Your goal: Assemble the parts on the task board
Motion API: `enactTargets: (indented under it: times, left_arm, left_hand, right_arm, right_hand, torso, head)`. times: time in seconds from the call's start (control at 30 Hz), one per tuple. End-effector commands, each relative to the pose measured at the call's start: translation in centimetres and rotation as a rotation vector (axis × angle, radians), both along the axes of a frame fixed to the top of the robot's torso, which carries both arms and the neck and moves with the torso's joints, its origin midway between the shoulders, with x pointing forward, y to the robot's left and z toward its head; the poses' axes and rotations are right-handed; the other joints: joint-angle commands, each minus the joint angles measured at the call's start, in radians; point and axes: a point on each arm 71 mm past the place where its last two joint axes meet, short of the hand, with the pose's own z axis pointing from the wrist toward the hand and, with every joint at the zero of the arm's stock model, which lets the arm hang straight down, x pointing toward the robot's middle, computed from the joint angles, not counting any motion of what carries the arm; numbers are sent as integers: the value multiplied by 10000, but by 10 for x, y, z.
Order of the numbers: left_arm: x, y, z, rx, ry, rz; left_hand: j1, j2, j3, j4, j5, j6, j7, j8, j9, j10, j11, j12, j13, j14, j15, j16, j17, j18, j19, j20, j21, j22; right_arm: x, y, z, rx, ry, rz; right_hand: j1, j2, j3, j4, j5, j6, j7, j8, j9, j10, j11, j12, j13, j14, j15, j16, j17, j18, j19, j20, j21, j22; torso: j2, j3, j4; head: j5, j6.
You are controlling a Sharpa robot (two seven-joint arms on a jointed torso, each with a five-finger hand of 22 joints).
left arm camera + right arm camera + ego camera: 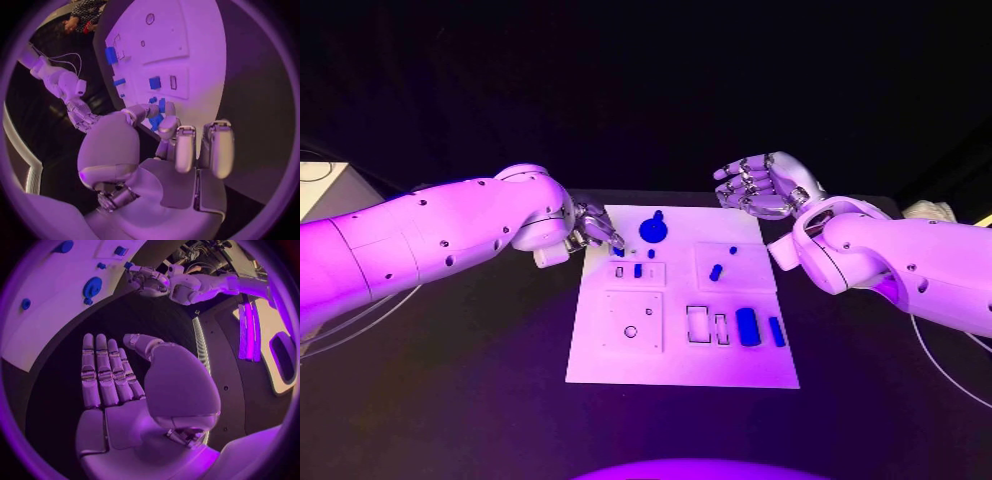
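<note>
Task board (678, 372), a white rectangular plate, lies flat in the middle of the black table (459, 400), its long side running away from the robot. Small blue parts are spread over it: a round blue knob-shaped part (653, 229) stands near the far edge, a short blue peg (715, 271) lies to the right of centre, a tiny blue piece (639, 270) stands in a small panel on the left, and two blue bars (749, 327) lie side by side at the right of the nearer half, next to two empty rectangular slots. A square panel with a round hole sits on the nearer left. The left hand (596, 228) reaches down to the board's far left corner; in the left wrist view its thumb and a fingertip pinch a small blue part (156, 120) just above the board, while its other fingers (185, 148) stay curled in toward the palm. The right hand (762, 186) hovers beyond the board's far right corner, well apart from every part, holding nothing; in the right wrist view its fingers (103, 372) are stretched out straight, side by side, with the thumb set apart.
</note>
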Motion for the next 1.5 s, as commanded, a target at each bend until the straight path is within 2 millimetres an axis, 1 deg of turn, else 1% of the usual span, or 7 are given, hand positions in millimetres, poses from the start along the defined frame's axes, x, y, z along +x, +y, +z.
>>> enactTargets:
  times: [0.03,0.27,0.53,0.67,0.73,0.9,1.5]
  left_arm:
    - [-3,0,-3,516,-416,51]
    - [-9,-2,-12,577,-128,-81]
    - [-16,-6,-16,715,53,-342]
    - [-17,-7,-16,760,34,-286]
    - [-17,-7,-16,773,11,-232]
    - [-18,-7,-17,807,16,-192]
    - [-19,-6,-17,1044,36,-262]
  left_hand:
    - [-11,58,1868,-1910,46,331,-232,-20,185,81,-7,59,57,972,-67,1,2415,-114,430,-83,47,1855]
    - [-31,45,1877,-1919,96,361,-242,-11,189,148,-16,123,175,985,-74,25,2453,-124,455,-92,73,1886]
    - [-79,23,1896,-1926,206,410,-261,4,198,236,-33,203,327,1010,-84,76,2533,-149,519,-110,139,1965]
    - [-86,17,1898,-1928,222,415,-263,5,199,235,-34,201,321,1010,-86,77,2535,-149,519,-112,139,1964]
    - [-86,17,1898,-1928,222,415,-263,5,199,235,-34,201,321,1010,-86,77,2535,-149,519,-112,139,1964]
    - [-94,13,1898,-1927,237,419,-264,6,199,234,-35,198,316,1009,-87,74,2529,-148,516,-113,137,1962]
    - [-113,4,1896,-1924,261,427,-269,8,202,231,-37,191,304,1001,-89,58,2503,-143,504,-115,124,1947]
  right_arm:
    - [-1,1,0,6,5,202]
    - [-1,2,-2,6,140,311]
    - [-1,4,-3,11,343,539]
    - [-1,4,-4,6,410,599]
    - [-1,4,-4,-1,431,589]
    - [0,3,-5,-13,471,554]
    - [1,1,-6,249,771,465]
  right_hand:
    - [-47,17,-40,-9,46,-99,326,-44,-17,-27,29,-65,-11,-42,61,-68,-20,97,-3,80,-16,-18]
    - [-84,0,-65,7,37,-121,337,-66,-25,-52,45,-93,-10,-73,79,-69,-60,94,-26,99,-17,-90]
    - [-117,-11,-87,26,37,-139,342,-83,-31,-73,53,-114,-9,-96,92,-68,-91,95,-43,115,-17,-151]
    - [-127,-18,-96,30,37,-147,341,-91,-34,-84,55,-123,-9,-107,97,-68,-103,95,-51,121,-18,-175]
    - [-121,-10,-92,28,40,-149,339,-93,-35,-88,55,-127,-9,-111,97,-68,-109,97,-54,122,-17,-187]
    - [-121,-10,-92,28,40,-149,339,-93,-35,-88,55,-127,-9,-111,97,-68,-109,97,-54,122,-17,-187]
    - [-112,-12,-96,20,36,-155,338,-100,-37,-97,56,-137,-8,-122,98,-65,-127,100,-61,128,-16,-224]
  torso:
    - [-4,15,11]
    - [11,-2,-19]
    - [17,12,-34]
    - [16,-5,-13]
    - [11,13,-15]
    - [16,18,-27]
    - [14,13,-35]
  head:
    - [55,-26]
    - [119,-65]
    - [184,-85]
    - [164,-121]
    - [182,-133]
    - [186,-157]
    - [175,-204]
